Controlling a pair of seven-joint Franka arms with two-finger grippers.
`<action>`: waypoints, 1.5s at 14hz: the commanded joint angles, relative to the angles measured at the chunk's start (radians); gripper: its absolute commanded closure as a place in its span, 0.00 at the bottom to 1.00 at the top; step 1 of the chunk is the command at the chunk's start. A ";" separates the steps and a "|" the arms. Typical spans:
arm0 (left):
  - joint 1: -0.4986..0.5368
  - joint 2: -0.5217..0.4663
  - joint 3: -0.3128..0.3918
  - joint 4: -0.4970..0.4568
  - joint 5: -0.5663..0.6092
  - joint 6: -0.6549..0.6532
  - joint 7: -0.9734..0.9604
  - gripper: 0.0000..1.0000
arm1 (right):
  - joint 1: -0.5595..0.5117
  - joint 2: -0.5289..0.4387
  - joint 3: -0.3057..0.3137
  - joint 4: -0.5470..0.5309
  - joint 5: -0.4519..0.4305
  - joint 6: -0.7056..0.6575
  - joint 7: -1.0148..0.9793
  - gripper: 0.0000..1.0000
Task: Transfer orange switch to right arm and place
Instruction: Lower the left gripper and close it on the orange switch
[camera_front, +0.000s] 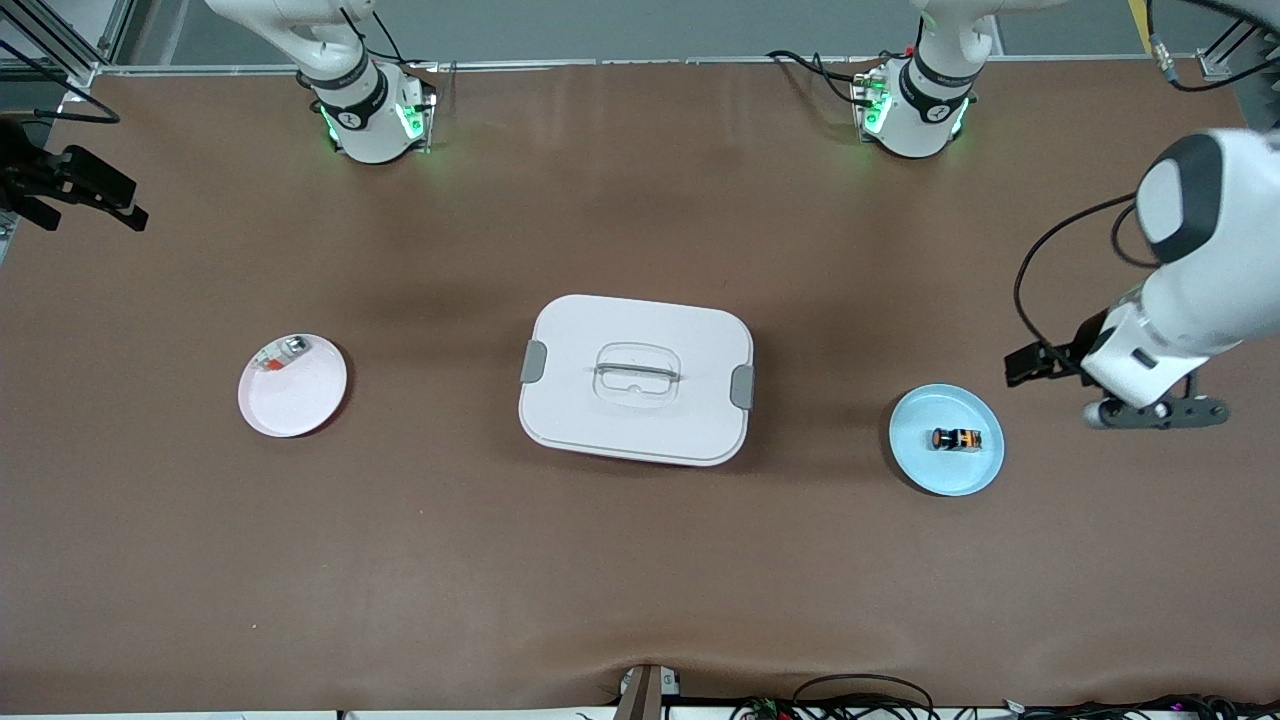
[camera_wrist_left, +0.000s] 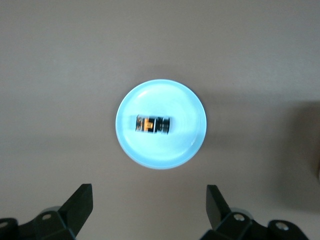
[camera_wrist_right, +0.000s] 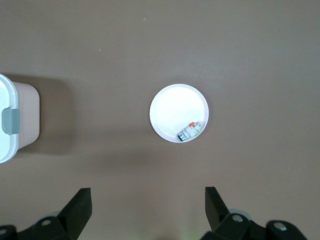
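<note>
I see brown table (camera_front: 640, 580) bare around my left gripper (camera_wrist_left: 149, 210), spread above the orange switch (camera_wrist_left: 153, 124) on its blue plate (camera_wrist_left: 187, 145); right gripper (camera_wrist_right: 147, 210) spread too.

The right gripper (camera_wrist_right: 145, 210) is being cut off by the right wrist view's edge, as is the white lidded box (camera_wrist_right: 12, 120); the orange switch (camera_wrist_left: 153, 124) is outside that view.

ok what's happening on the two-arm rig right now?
Nothing is held yet. The tiny black push-button with orange cap lies on its side in the round light-blue plate, toward the left arm's end of the table. The left gripper hangs open above that plate. The right gripper waits, open, above the pink-white plate. A closed white lidded box sits between the plates.
</note>
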 joint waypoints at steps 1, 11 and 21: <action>-0.004 0.068 0.000 -0.045 0.019 0.130 0.016 0.00 | -0.015 0.016 0.015 0.027 -0.016 -0.008 0.008 0.00; 0.005 0.263 0.000 -0.110 0.091 0.396 0.018 0.00 | -0.015 0.016 0.017 0.029 -0.016 -0.008 0.008 0.00; 0.006 0.347 0.003 -0.108 0.108 0.445 0.019 0.02 | -0.014 0.018 0.017 0.032 -0.016 -0.008 0.008 0.00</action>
